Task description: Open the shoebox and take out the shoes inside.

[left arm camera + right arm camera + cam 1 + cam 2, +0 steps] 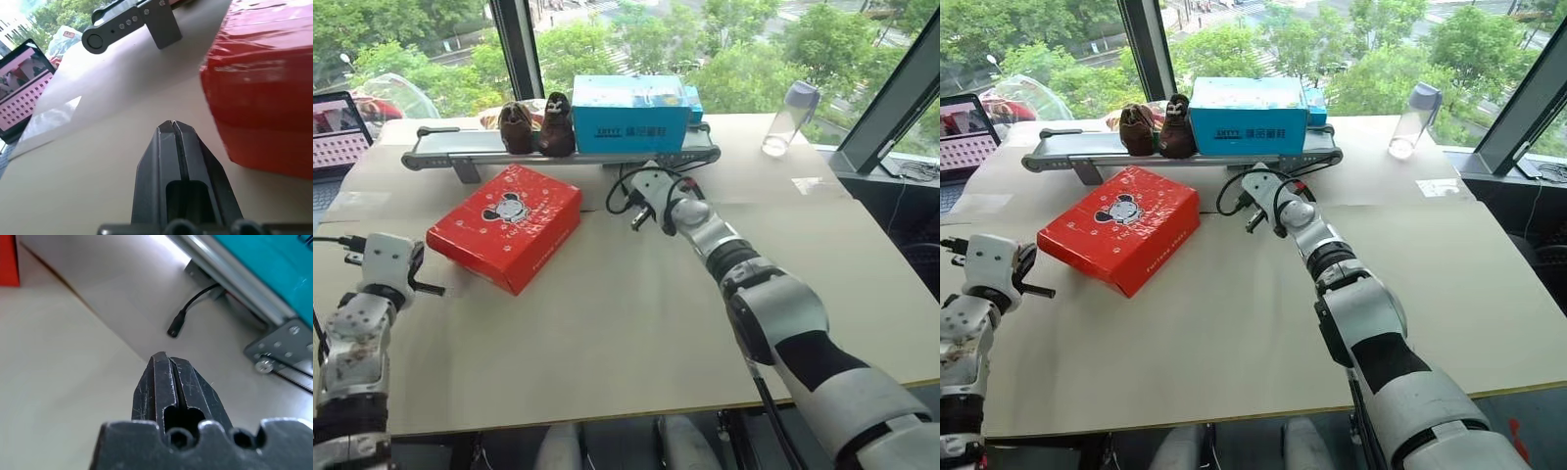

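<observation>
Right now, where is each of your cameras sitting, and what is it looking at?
Head, both eyes: look forward and down at the table, the closed red shoebox and both arms.
Left wrist: looks along the shut left gripper, low over the table, beside the shoebox.
Right wrist: looks along the shut right gripper toward the light-blue box and a cable plug.
Shared: the head and left wrist views both show the shoebox.

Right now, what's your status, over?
Both claws shut, empty: left claw, right claw. Red shoebox closed, untouched. Nothing blocking its lid.
</observation>
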Robot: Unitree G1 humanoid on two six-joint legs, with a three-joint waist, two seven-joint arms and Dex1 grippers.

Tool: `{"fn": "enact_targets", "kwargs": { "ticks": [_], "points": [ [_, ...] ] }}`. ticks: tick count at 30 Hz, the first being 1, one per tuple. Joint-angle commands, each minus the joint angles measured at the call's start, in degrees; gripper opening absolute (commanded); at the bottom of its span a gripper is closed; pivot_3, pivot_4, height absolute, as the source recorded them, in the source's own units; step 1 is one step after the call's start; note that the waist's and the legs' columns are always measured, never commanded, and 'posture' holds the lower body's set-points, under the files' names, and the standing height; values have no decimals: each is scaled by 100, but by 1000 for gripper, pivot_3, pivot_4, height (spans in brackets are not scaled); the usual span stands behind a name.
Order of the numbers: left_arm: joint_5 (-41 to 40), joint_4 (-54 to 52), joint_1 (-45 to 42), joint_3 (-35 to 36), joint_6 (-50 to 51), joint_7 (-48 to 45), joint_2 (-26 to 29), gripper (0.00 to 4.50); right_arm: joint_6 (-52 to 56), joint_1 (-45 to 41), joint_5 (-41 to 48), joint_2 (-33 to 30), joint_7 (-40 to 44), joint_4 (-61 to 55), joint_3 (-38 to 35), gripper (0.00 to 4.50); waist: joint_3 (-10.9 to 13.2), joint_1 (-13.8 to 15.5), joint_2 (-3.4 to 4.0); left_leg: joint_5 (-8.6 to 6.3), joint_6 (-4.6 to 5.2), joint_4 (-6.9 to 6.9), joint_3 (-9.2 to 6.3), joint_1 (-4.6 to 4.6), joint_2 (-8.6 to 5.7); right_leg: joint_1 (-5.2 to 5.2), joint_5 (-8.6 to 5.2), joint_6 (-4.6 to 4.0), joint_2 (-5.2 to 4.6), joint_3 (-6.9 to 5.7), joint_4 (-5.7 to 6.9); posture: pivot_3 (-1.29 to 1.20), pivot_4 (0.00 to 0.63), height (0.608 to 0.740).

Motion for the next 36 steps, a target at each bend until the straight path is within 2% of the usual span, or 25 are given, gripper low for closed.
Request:
{"fn": "enact_targets", "kwargs": {
  "ticks": [1,3,6,11,16,18,20,22,25,27,29,31,33,36],
  "points": [
    [408,1128,-674,-136,-765,61,629,0,-65,-125,99,264,509,-138,-84,49,0,-2,0,0,0,0,-1,-1,0,-2,0,1,2,0,-1,0,150,740],
    [679,1978,-1137,-396,-1192,66,900,0,-153,-50,150,414,981,-235,-56,49,0,2,0,2,3,0,0,-2,-1,-3,1,2,0,0,-2,0,150,740],
    [927,2940,-1760,-737,-1767,37,1005,0,-206,63,257,497,1471,-393,-90,49,1,23,1,2,3,-1,0,-3,-3,-1,0,6,-1,-1,-2,0,150,740],
    [1059,4060,-2725,-1202,-2399,-486,573,0,-5,491,560,346,2243,-1166,-145,49,1,162,0,1,2,12,-1,-21,-6,-3,2,14,-4,-12,-3,0,150,740],
    [811,4238,-2900,-1417,-2785,-1661,28,0,644,1036,817,-181,2713,-2498,-194,49,1,237,0,5,-5,22,0,-28,-7,-1,7,22,-5,-14,-4,0,150,740],
    [387,3965,-2755,-1338,-2688,-2634,-155,0,866,1215,834,-458,2808,-2910,-184,49,1,233,-1,7,-6,21,0,-30,-6,-4,8,21,-4,-14,-5,0,150,740],
    [-308,3110,-2293,-1326,-2238,-3979,-251,0,949,1327,736,-787,2840,-3082,-141,49,1,225,0,8,-7,19,0,-30,-6,-7,8,21,-2,-14,-1,0,150,740],
    [-925,1952,-1660,-1382,-1553,-4921,-192,0,1000,1368,692,-1019,2843,-3068,-130,49,3,191,2,8,-8,17,2,-30,-6,-6,8,21,-5,-13,-1,0,150,740],
    [-2059,-888,-94,-1452,411,-5575,370,0,1001,1306,533,-1401,2631,-2686,-98,49,4,89,3,7,-9,15,5,-31,-3,-9,8,21,-8,-9,-8,0,150,740],
    [-2358,-1727,346,-1317,1118,-5546,597,0,1022,1254,503,-1538,2510,-2477,-86,49,5,45,3,4,-13,14,6,-31,1,-11,8,20,-8,-7,-4,0,150,740],
    [-2142,-1620,258,-1209,1082,-5226,624,0,1000,1209,519,-1579,2456,-2323,-84,49,8,47,8,5,-13,12,3,-24,4,-10,4,14,-4,-8,0,0,150,740],
    [-1647,-982,-168,-1187,677,-4604,522,0,933,1140,558,-1538,2339,-2125,-115,49,10,38,11,6,-11,13,2,-4,4,1,0,8,-1,-9,4,0,150,740],
    [-901,-3,-879,-1268,278,-3349,346,0,748,1042,558,-1362,2092,-1805,-134,49,10,33,10,15,3,14,1,19,4,22,-3,21,3,-8,2,0,150,740],
    [-303,1065,-1721,-1304,57,-2008,86,0,532,914,638,-965,1891,-1397,-191,49,9,5,8,26,21,23,-1,37,-1,37,9,48,2,-3,-2,0,150,740]
  ]
}}
